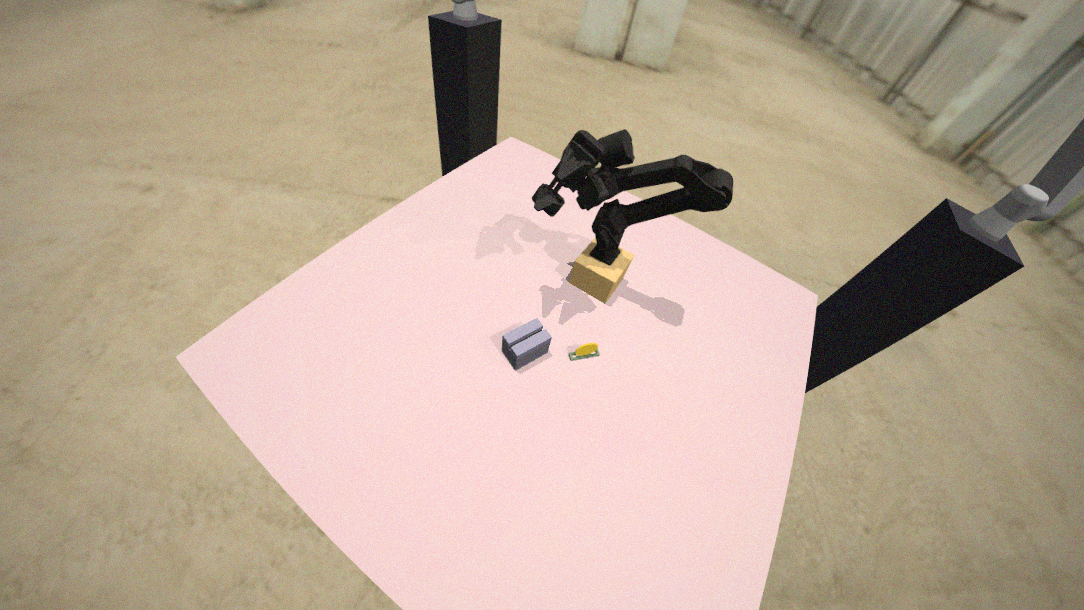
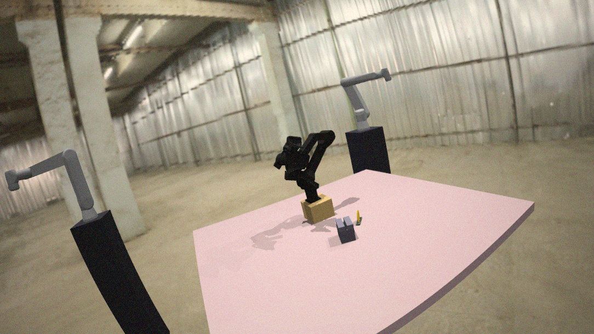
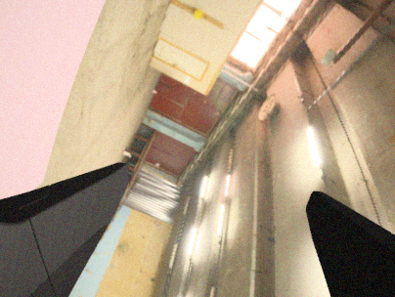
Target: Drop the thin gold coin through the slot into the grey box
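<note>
While the arm [image 1: 667,193] is folded above its tan base block [image 1: 601,276], the fingers stand wide apart, gripping nothing. On the pink table [image 1: 454,470], the gold coin [image 1: 585,349] stands upright in its green holder [image 1: 583,355], just beside the grey box [image 1: 525,342].

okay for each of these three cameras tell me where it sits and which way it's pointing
Top: high above the table's far side, looking down at arm, box, coin.
Exterior: low off a corner, facing across the table; whole arm, box, coin.
Wrist: on the gripper, aimed out at the hall; only its open fingers show.
Top and exterior share arm, box, coin.
</note>
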Action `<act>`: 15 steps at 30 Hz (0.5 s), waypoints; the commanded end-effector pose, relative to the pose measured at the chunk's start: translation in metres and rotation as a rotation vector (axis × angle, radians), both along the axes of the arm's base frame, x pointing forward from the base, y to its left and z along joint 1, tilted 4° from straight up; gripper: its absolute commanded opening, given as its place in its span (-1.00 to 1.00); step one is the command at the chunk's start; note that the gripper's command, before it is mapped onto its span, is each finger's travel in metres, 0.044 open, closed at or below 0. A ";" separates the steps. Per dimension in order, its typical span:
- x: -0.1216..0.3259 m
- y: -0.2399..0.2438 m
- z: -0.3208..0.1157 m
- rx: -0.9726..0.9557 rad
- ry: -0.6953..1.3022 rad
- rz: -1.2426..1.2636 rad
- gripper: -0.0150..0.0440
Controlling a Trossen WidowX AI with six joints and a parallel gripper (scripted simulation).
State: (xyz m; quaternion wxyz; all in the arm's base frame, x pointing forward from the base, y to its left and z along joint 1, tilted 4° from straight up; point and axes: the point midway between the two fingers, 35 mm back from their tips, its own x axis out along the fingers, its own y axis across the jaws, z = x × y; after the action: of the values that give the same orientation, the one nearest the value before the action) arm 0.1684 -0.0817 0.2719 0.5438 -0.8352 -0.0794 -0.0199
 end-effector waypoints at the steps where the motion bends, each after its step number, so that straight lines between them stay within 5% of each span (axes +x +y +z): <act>1: 0.000 0.000 0.000 0.010 -0.001 0.003 0.78; 9: 0.036 -0.016 0.015 0.646 0.007 0.150 0.06; 15: 0.070 -0.022 0.012 1.017 0.074 0.204 0.05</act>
State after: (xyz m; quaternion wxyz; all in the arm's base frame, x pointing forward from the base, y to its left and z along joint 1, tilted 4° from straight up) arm 0.2239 -0.1007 0.2870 0.8418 -0.5235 -0.1306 0.0150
